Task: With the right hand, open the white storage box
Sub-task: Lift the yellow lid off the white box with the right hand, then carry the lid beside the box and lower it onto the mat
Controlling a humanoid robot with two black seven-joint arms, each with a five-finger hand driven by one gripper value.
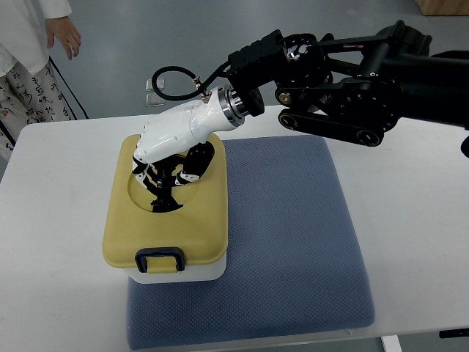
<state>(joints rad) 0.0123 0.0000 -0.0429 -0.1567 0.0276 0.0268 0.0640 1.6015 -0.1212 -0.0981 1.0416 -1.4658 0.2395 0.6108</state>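
Note:
A white storage box [192, 270] with a yellow lid [199, 227] and a dark blue front latch [160, 259] stands on the left part of a blue-grey mat [293, 235]. The lid is down on the box. My right hand [165, 180], white with black fingers, reaches in from the right over the lid. Its fingers [163, 192] point down into the oval recess in the lid's top and touch it, curled a little. I hold the lid in them. The left arm does not show.
The mat lies on a white table [58, 220]. A person in white clothing [29, 66] stands at the far left corner, one hand hanging down. My black right arm [352, 81] spans the top right. A black cable loops above the box.

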